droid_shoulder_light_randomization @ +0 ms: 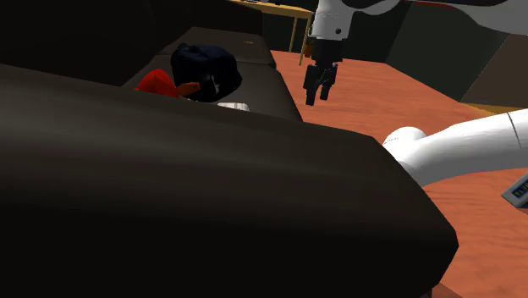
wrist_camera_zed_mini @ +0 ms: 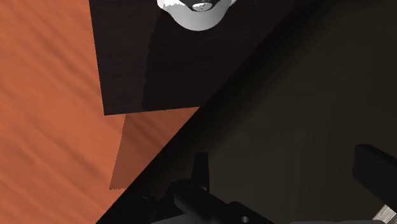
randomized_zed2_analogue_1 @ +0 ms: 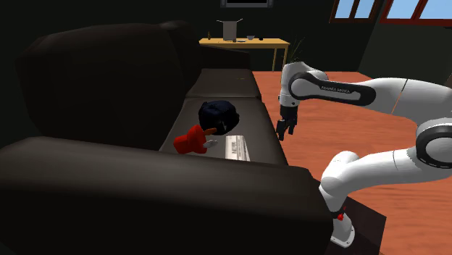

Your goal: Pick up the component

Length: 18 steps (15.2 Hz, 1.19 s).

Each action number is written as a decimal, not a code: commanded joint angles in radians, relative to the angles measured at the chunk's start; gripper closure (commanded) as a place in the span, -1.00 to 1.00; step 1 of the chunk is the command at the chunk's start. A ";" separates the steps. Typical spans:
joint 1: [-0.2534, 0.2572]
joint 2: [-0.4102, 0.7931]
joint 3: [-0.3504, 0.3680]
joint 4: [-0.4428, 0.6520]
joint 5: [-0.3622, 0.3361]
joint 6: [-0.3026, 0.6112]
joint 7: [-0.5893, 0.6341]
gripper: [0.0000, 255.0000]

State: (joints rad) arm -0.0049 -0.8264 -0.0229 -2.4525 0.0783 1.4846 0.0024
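Gripper [droid_shoulder_light_randomization: 316, 96] hangs fingers down off the front edge of the sofa [droid_shoulder_light_randomization: 211, 195], above the seam where seat meets orange floor [droid_shoulder_light_randomization: 406, 93]. In the shoulder view the two black fingers show a slim gap between their tips. In the wrist view the fingers [wrist_camera_zed_mini: 375, 173] stand well apart with nothing between them, so the hand is released and carries nothing.

Component [randomized_zed2_analogue_1: 237, 147]: flat, pale grey-white, ribbed. It lies on the dark seat close to the front edge, in the near part of the seat. In the second exterior view the gripper [randomized_zed2_analogue_1: 285, 133] is to its right and higher, clearly apart from it. In the shoulder view a sliver of the component [droid_shoulder_light_randomization: 234, 106] peeks over the sofa's near arm.

Red object [randomized_zed2_analogue_1: 190, 139] sits just beside the component, on the second exterior view's left. Dark blue lump [randomized_zed2_analogue_1: 219, 114] lies just behind both, farther along the seat.

Far end of the room: a wooden table [randomized_zed2_analogue_1: 246, 43] with small items on top, and windows [randomized_zed2_analogue_1: 362, 9] at upper right.

Wrist view also takes in the arm's white base [wrist_camera_zed_mini: 197, 13] on its dark stand [wrist_camera_zed_mini: 159, 70].
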 commanded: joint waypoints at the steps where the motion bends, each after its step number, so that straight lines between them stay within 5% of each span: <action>1: 0.000 0.000 0.000 0.000 0.000 0.000 0.000 -1.00; 18: 0.161 0.656 0.149 0.529 -0.045 0.115 -0.160 -1.00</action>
State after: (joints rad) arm 0.1472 -0.2071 0.1149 -1.9638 0.0391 1.6038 -0.1523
